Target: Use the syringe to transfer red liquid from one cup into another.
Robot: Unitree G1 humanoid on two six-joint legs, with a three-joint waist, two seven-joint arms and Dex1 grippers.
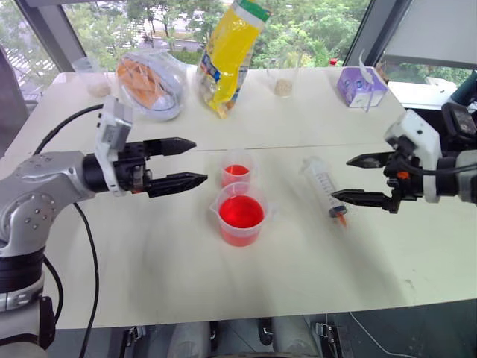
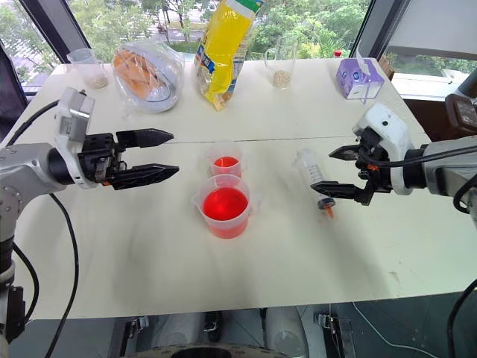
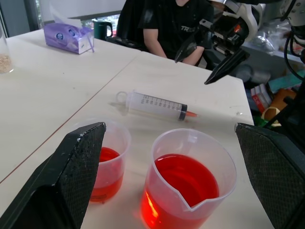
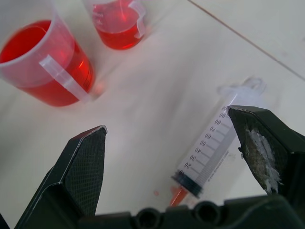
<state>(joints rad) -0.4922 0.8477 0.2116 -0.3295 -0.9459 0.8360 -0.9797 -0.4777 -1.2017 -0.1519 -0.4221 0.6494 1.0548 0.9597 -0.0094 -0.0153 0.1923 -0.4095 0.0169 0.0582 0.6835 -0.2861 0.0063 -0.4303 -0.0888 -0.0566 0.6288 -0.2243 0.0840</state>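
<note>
The syringe (image 1: pixel 325 190) lies flat on the desk (image 1: pixel 149 261), to the right of the spouted beaker (image 1: pixel 241 216) of red liquid (image 1: pixel 241 212); it is not yet picked up. Right tool (image 1: pixel 359 179) hovers just beside the syringe, spread wide; it likely must descend and close on the barrel. Left tool (image 1: pixel 179 164) is level, spread, well left of the beaker. The small cup (image 1: pixel 236 171) stands just behind the beaker.

— What do the arms look like?
— Silver-grey shells with small screws, black cables looping alongside.
— And each hand?
— The left hand (image 1: pixel 179 162) and right hand (image 1: pixel 360 179): white housings, tapered black fingers.
</note>
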